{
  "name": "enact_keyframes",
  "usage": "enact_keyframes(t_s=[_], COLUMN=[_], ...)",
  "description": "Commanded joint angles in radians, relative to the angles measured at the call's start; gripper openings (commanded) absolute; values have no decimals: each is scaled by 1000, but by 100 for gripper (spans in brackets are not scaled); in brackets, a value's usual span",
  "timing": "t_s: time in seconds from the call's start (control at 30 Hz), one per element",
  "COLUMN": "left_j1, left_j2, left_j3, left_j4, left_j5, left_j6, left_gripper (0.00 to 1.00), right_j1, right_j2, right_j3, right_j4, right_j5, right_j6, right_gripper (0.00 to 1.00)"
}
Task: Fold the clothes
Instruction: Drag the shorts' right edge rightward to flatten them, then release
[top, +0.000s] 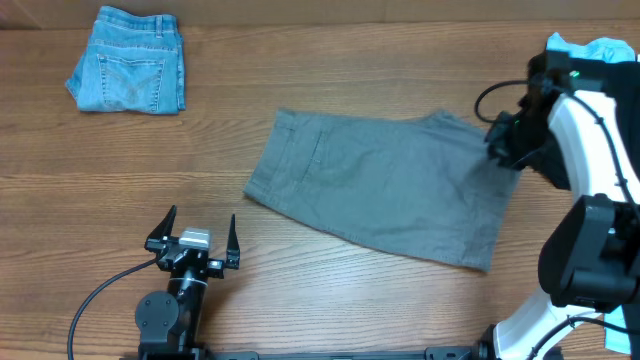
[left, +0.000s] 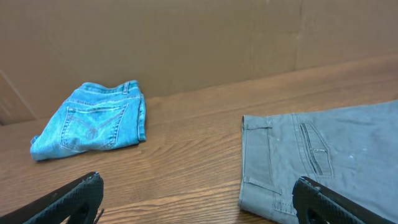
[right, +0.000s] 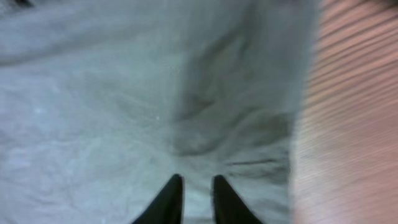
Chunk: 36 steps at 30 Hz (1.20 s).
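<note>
The grey shorts (top: 385, 185) lie spread flat in the middle of the table, waistband to the left. In the left wrist view the waistband and a welt pocket of the shorts (left: 323, 155) show at right. My right gripper (top: 497, 140) is at the shorts' far right edge. Its wrist view is blurred, with the fingers almost together (right: 198, 182), grey cloth (right: 124, 93) below them and wrinkles running toward the tips. My left gripper (top: 200, 225) rests near the front edge, left of the shorts, jaws wide open (left: 198, 180) over bare wood.
Folded denim shorts (top: 130, 72) lie at the back left corner, also visible as the denim bundle (left: 93, 121) in the left wrist view. A light-blue garment (top: 600, 48) peeks out behind the right arm at the far right. Bare wood table (top: 350, 300) surrounds the shorts.
</note>
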<state>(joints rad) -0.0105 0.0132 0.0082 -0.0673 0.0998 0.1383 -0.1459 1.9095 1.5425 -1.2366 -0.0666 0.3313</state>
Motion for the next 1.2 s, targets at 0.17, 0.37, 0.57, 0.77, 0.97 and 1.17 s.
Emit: enact_keyframes(t_s=[0.17,0.37,0.57,0.77,0.97,1.17], left_j1=[6,6,6,6,6,6], left_j2=[-6,-6,-6,-6,-6,-6], left_j3=[-3,-3,-3,-3,-3,-3], left_j4=[-2,-2,-2,-2,-2,-2], left_j5=[-3,-3,-3,-3,-3,-3], left_j6=[19,19,19,19,19,19], left_gripper=[100,100,100,100,100,100], right_j1=[-14,-60,-76,-81,-77,-74], right_j2=[-11,-11,-13,-33,-143,-234], right_j3=[-286,-369,-422,-317,-166,-167], right_j4=[183,208,174,28,-143,-123], right_j5=[-42,-20,140,269,263,20], right_j6=[43,28,156,249,243,80], right_gripper=[9,14,4,4,13,85])
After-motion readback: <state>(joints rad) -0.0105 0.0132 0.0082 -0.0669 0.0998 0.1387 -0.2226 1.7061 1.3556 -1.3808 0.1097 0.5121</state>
